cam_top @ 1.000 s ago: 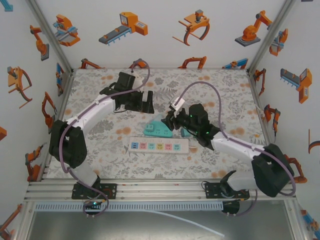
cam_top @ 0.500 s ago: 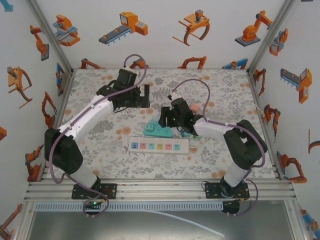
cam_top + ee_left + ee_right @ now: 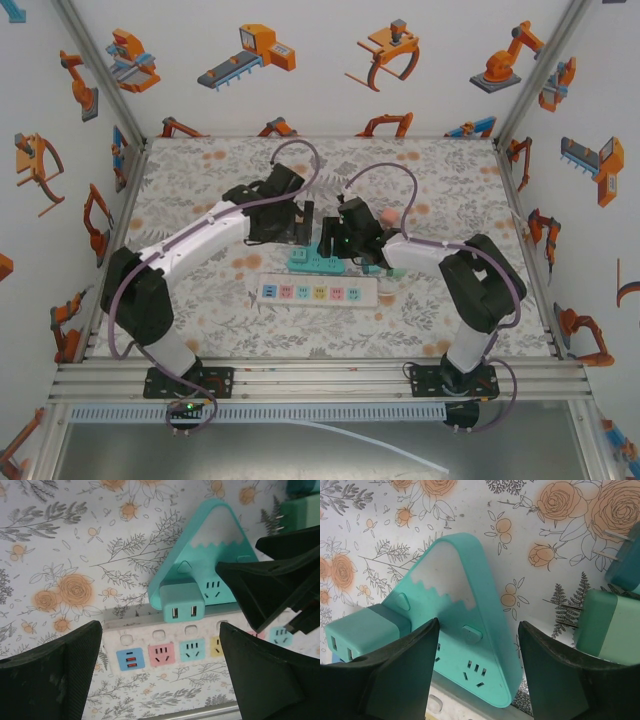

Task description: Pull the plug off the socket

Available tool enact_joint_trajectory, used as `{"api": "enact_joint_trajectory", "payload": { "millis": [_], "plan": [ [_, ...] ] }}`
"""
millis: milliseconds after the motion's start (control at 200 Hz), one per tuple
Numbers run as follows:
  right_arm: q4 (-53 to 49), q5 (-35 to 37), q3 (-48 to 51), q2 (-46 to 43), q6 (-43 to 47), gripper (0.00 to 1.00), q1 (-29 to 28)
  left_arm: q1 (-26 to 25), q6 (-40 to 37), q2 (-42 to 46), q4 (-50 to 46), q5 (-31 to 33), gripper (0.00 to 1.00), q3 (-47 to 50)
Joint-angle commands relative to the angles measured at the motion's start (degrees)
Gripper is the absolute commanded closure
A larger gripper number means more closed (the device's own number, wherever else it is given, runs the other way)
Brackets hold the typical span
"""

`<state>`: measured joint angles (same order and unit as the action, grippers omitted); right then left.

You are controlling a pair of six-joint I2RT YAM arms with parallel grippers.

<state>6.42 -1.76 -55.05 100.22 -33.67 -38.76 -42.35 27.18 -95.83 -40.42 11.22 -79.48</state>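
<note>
1. Table (image 3: 60,540): floral-print cover, work area at mid-table between the two arms.
2. Triangular socket (image 3: 455,580): teal, mountain-shaped, lying flat at mid-table just on the far side of the power strip (image 3: 140,640). It is the base from which the plug has to come away.
3. Plug (image 3: 182,605): the task's thing, a teal block with two USB ports. It is seated at the socket's near-left corner, ports facing up, and not yet pulled.
4. Left gripper (image 3: 160,630): fingers spread wide, nothing between them touched. It hangs above the plug with one finger to each side, apparently lined up to close on the block.
5. Right gripper (image 3: 479,625): jaws part-way apart, poised over the right half of the socket body. Contact with the socket cannot be told. Likely purpose: to pin the socket so that it does not slide along with the plug.
6. Loose plugs (image 3: 605,625): teal, prongs bare, lying right of the socket and apart from it. Not involved in this step.
7. Step in hand, as judged: approach and bracing, with the grasp on the plug still to be made.
8. Risk, as judged: the two grippers work very close together, so a pull toward the near left is best kept clear of the right fingers.
</note>
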Motion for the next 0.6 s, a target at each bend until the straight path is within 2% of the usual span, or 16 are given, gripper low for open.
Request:
{"api": "enact_joint_trajectory", "payload": {
  "millis": [0, 200, 295, 451, 596],
  "plan": [
    [-1.81, 4.15, 0.37, 2.14, -0.96, 0.40, 0.01, -2.31, 0.92, -2.99, -2.82, 4.24, 0.09, -0.47],
    [-1.32, 5.03, 0.91, 3.54, -1.86, 0.40, 0.08, -4.62, 3.20, -7.56, -1.30, 5.71, 0.10, -1.52],
    [-1.23, 4.21, 0.82, 4.27, -2.84, 0.40, 0.02, -4.92, 3.28, -10.10, -0.20, 5.61, 0.16, -1.51],
    [-1.40, 4.04, 1.15, 4.45, -4.11, 0.41, 0.02, -4.89, 3.55, -11.75, 1.34, 6.10, 0.31, -1.09],
    [-1.28, 3.72, 1.61, 4.28, -4.26, 0.41, 0.03, -4.74, 3.45, -11.48, 3.43, 7.73, 0.31, -0.32]
  ]
}}
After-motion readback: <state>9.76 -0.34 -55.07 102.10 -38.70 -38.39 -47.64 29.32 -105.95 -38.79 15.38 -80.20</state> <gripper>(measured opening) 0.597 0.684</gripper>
